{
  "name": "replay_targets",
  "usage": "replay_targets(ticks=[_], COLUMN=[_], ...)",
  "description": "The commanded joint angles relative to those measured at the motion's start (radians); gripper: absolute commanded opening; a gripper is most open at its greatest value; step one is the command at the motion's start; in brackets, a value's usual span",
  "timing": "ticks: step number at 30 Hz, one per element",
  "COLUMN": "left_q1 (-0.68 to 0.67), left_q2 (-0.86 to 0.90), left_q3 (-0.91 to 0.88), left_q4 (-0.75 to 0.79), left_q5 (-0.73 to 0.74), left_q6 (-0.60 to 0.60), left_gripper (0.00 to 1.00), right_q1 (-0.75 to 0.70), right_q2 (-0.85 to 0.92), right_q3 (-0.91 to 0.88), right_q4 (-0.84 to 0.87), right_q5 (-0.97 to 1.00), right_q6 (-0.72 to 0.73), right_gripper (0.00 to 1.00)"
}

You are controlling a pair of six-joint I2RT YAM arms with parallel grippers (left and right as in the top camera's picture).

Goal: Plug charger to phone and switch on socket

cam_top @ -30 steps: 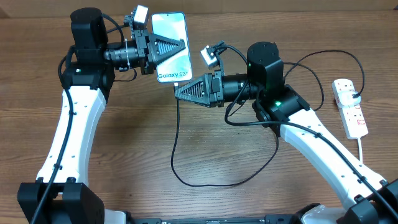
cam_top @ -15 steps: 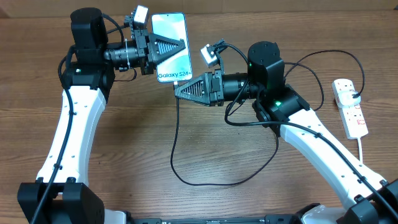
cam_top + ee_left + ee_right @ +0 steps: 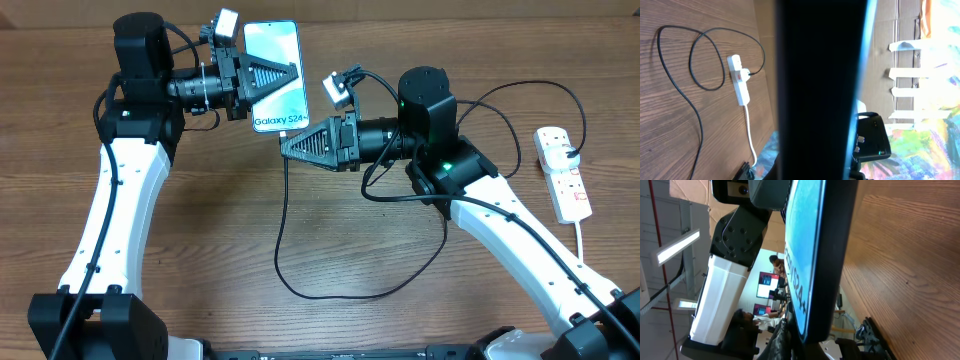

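Phone (image 3: 270, 45) in left claw (image 3: 295, 72), charger (image 3: 282, 220) in right claw (image 3: 285, 148)

Held right claw (image 3: 286, 147) still | kept label on phone (image 3: 270, 45) in view, reading "Galaxy S24+"

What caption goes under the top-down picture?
Left pincer holds the phone; right pincer holds the charger at its lower edge, socket lying off to the right.
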Motion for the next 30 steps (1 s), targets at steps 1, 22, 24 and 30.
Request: replay_targets(ticks=[1, 22, 24, 30], left_q1=[-0.002, -0.002, -0.002, -0.002], left_q2=[-0.010, -0.010, -0.010, -0.010], left_q3=[0.013, 0.013, 0.013, 0.013], left_q4=[0.010, 0.010, 0.010, 0.010], left_q5=[0.026, 0.034, 0.039, 0.058], left_q6=[-0.011, -0.034, -0.032, -0.019], left_gripper=[0.04, 0.04, 0.04, 0.04], right_q1=[-0.006, -0.007, -0.007, -0.007], right_q2=[-0.022, -0.022, -0.022, -0.022], right_q3=[0.026, 0.026, 0.026, 0.026], right_q4=[0.003, 0.003, 0.003, 0.003], right_q5=[0.000, 0.001, 0.005, 0.027], right_q6=[0.004, 0.004, 0.004, 0.005], right_gripper=[0.04, 0.04, 0.04, 0.04])
